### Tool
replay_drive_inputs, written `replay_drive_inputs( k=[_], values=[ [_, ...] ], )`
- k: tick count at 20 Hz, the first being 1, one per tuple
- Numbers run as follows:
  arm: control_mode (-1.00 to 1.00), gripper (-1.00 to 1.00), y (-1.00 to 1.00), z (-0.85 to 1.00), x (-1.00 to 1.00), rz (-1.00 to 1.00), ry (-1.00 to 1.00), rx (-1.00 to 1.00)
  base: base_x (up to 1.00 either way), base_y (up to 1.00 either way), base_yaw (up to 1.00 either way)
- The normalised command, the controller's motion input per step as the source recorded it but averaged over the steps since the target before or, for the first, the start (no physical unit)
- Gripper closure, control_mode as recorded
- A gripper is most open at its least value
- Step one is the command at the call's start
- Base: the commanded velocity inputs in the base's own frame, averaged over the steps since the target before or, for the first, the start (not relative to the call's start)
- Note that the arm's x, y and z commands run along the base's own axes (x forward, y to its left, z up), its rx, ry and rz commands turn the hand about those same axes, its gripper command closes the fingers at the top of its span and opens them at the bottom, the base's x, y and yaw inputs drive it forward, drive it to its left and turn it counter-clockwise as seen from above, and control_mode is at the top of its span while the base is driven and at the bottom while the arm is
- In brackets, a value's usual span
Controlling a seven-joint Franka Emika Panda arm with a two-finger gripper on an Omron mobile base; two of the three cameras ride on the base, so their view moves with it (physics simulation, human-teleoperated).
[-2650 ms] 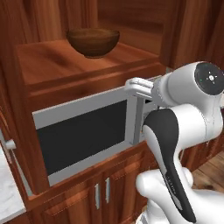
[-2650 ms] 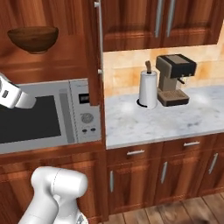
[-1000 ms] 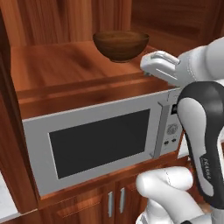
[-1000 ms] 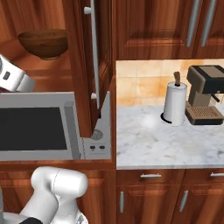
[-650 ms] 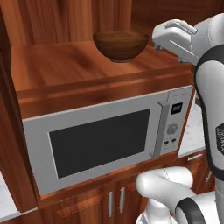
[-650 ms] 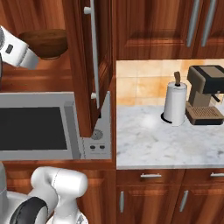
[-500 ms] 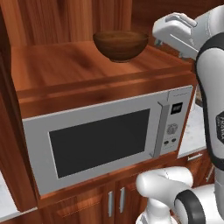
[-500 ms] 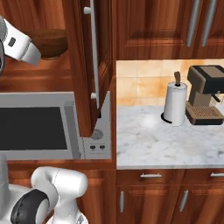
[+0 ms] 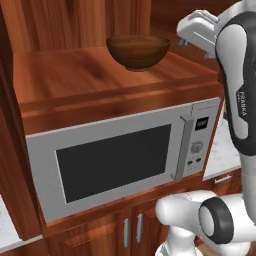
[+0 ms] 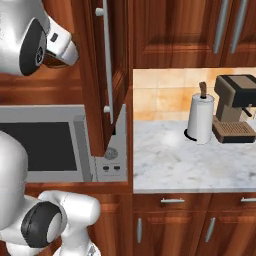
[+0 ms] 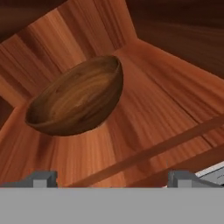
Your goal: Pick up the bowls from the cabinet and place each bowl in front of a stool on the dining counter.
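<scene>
Cabinet shelf (image 9: 65, 75), bowl (image 9: 138, 51) — dark, swirled wood

You see the gripper (image 9: 186, 36) has risen from the microwave's (image 9: 125, 160) level to beside the wooden bowl (image 9: 138, 51) on the shelf.

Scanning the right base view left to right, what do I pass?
Microwave → tall cabinet door with silver handle → paper towel roll → coffee machine.
</scene>
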Motion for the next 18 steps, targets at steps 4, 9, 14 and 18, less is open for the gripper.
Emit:
replay_drive_inputs(
  k=[4, 9, 14, 18],
  values=[
    [-1.00, -1.00, -0.09, 0.00, 1.00, 0.00, 0.08, 0.00, 0.00, 0.00, 0.00],
    [-1.00, -1.00, 0.00, 0.00, 1.00, 0.00, 0.07, 0.00, 0.00, 0.00, 0.00],
    [-1.00, -1.00, 0.01, -0.01, 1.00, 0.00, 0.06, 0.00, 0.00, 0.00, 0.00],
    [-1.00, -1.00, 0.10, 0.00, 1.00, 0.00, 0.06, 0.00, 0.00, 0.00, 0.00]
  ],
)
